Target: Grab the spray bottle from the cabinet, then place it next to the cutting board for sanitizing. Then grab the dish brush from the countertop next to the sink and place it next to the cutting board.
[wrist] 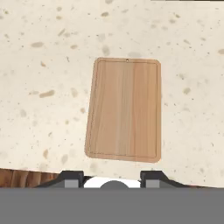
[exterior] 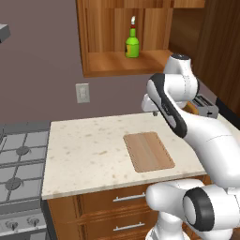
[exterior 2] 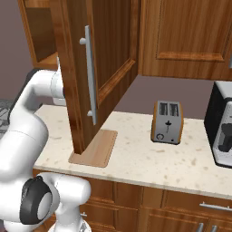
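Note:
The green spray bottle [exterior: 132, 44] stands upright on the shelf of the open wall cabinet [exterior: 117, 63]. The cutting board [exterior: 148, 151] lies flat on the speckled countertop [exterior: 89, 154]; it also lies in the middle of the hand view [wrist: 124, 111], and one end of the cutting board [exterior 2: 97, 149] peeks out below the cabinet door. My gripper [exterior: 153, 111] hangs above the board's far end, well below and right of the bottle, pointing down. In the hand view my gripper [wrist: 113, 178] is open with nothing between its fingertips. The dish brush and the sink are out of view.
The cabinet's open door [exterior 2: 90, 68] swings out over the counter close to my arm. A toaster [exterior 2: 167, 122] stands at the back of the counter and a dark appliance [exterior 2: 222, 131] at the far right. A stove [exterior: 18, 164] adjoins the counter's left end.

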### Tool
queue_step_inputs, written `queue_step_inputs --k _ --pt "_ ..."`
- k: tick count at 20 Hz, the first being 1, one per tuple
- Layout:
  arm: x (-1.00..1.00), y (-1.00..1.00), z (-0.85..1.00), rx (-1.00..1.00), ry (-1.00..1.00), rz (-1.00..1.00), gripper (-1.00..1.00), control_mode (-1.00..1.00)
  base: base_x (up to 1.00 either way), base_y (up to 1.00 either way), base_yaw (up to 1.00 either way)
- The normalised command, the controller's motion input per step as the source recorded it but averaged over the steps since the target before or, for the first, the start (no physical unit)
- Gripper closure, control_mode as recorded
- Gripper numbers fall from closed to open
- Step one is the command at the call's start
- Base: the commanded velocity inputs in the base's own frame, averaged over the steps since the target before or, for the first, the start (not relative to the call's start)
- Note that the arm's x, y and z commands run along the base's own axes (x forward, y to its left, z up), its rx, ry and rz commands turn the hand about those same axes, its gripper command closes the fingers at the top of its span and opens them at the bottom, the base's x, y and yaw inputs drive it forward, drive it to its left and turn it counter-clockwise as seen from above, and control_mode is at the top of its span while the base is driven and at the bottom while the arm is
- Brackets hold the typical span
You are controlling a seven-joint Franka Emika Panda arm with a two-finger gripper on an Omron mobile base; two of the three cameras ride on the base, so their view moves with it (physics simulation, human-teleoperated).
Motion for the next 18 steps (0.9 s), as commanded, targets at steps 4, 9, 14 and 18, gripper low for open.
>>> queue_step_inputs --k 4,9,14,18 --pt "-0.14 0.0 0.0 0.0 -0.01 0.0 -1.0 -1.0 0.0 0.0 0.0" --pt "-0.45 0.0 0.05 0.0 -0.34 0.0 -1.0 -1.0 0.0 0.0 0.0" --pt "-0.56 0.0 0.2 0.0 -0.51 0.0 -1.0 -1.0 0.0 0.0 0.0" --pt "-0.49 0.0 0.26 0.0 -0.46 0.0 -1.0 -1.0 0.0 0.0 0.0"
